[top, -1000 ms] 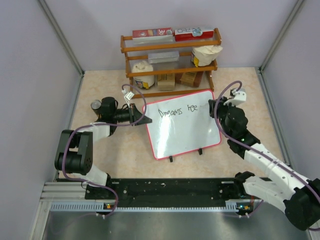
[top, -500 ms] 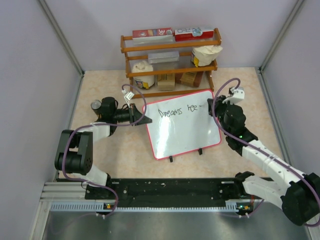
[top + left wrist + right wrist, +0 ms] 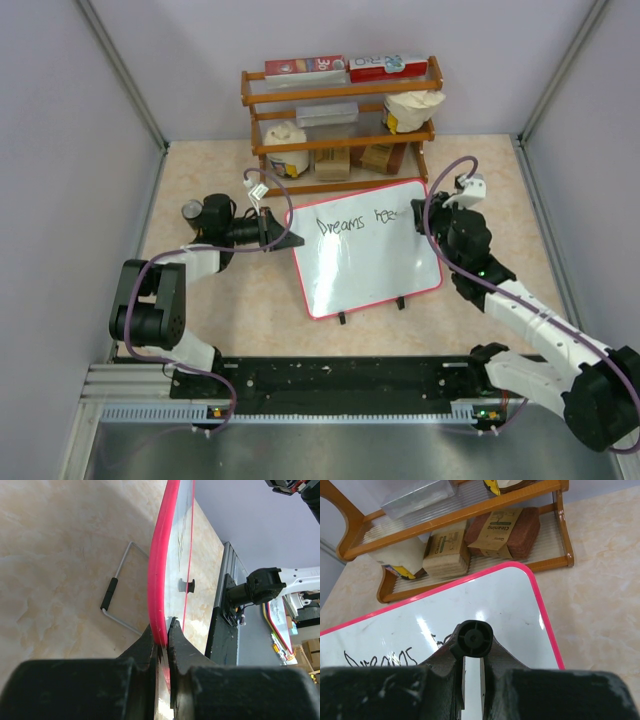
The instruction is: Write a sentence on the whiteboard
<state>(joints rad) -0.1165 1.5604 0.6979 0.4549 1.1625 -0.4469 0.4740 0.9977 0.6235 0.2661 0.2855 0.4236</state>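
The whiteboard (image 3: 365,262), white with a thin red frame, lies tilted on the table in front of the shelf. Black lettering (image 3: 355,222) runs along its far part, reading "Dreams" plus the start of a second word. My left gripper (image 3: 297,241) is shut on the board's left red edge (image 3: 159,570), one finger on each side. My right gripper (image 3: 421,212) is shut on a black marker (image 3: 472,638), held end-on over the board's far right part (image 3: 515,600). The lettering (image 3: 380,659) shows to the left of the marker; its tip is hidden.
A wooden shelf (image 3: 340,120) with boxes, rolls and packets stands right behind the board. A wire stand with a black grip (image 3: 111,587) lies on the table under the board. A black rail (image 3: 340,375) runs along the near edge. Grey walls close in on both sides.
My right gripper with the marker has shifted slightly to the left over the board, by the second word's end. The left gripper and the board have not moved.
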